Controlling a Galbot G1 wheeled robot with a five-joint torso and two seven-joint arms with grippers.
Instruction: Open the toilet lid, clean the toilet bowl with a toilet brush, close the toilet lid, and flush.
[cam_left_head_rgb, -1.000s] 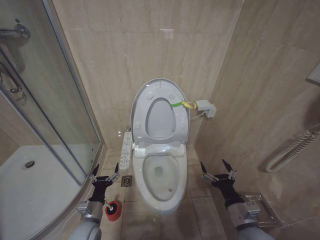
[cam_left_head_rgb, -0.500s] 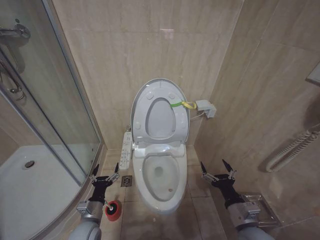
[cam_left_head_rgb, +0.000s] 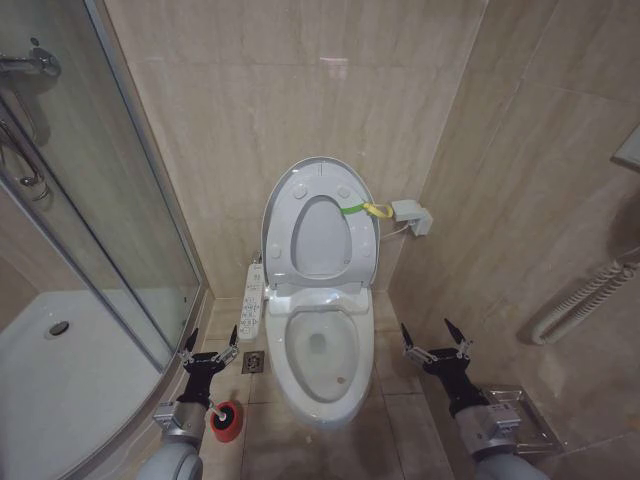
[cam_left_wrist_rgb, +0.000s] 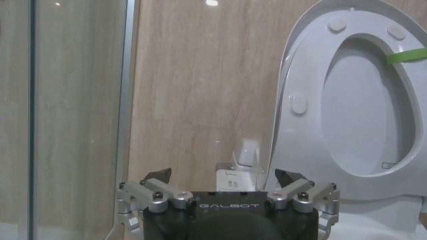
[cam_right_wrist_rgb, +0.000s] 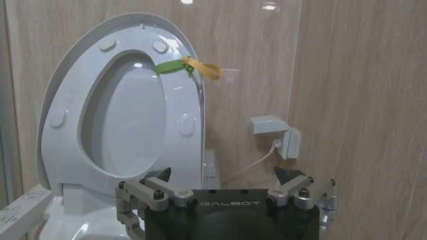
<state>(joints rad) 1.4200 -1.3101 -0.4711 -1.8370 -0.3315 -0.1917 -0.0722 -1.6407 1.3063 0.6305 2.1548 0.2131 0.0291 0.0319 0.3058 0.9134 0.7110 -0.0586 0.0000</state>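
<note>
**Toilet open, both grippers empty, brush not yet picked up**

Shower (cam_left_head_rgb: 70, 330): one, glass-walled, white tray, on the robot's left. Not part of the job.

Toilet: one, against the back wall.
- Lid (cam_left_head_rgb: 318, 180): one, raised upright against the wall, with the seat ring (cam_left_head_rgb: 345, 245) up against it. Green-and-yellow strap (cam_left_head_rgb: 365, 209) at its rim. Bumpers counted on the underside in the right wrist view: four.
- Bowl (cam_left_head_rgb: 322, 350): one, uncovered, water hole visible at the bottom, between the two arms.

Control panel (cam_left_head_rgb: 251, 305): one, white, just beside the bowl on the left.

Wall box (cam_left_head_rgb: 411, 214): one, with cable, right of the lid.

Floor drain (cam_left_head_rgb: 253, 361): one, between panel and left arm.

Grippers: two.
- Left gripper (cam_left_head_rgb: 208, 348): fingers spread wide, holding nothing, low beside the bowl, near the brush.
- Right gripper (cam_left_head_rgb: 436, 338): fingers spread wide, holding nothing, low on the bowl's other side.

Brush (cam_left_head_rgb: 225, 420): one, red cup base on the floor tiles, close by the left arm, left of the bowl.

Handling note: opening looks done; taking the brush is judged the step in hand. The left arm is nearer; it should grasp the thin handle, lift straight out of the cup, and avoid tipping the base.
</note>
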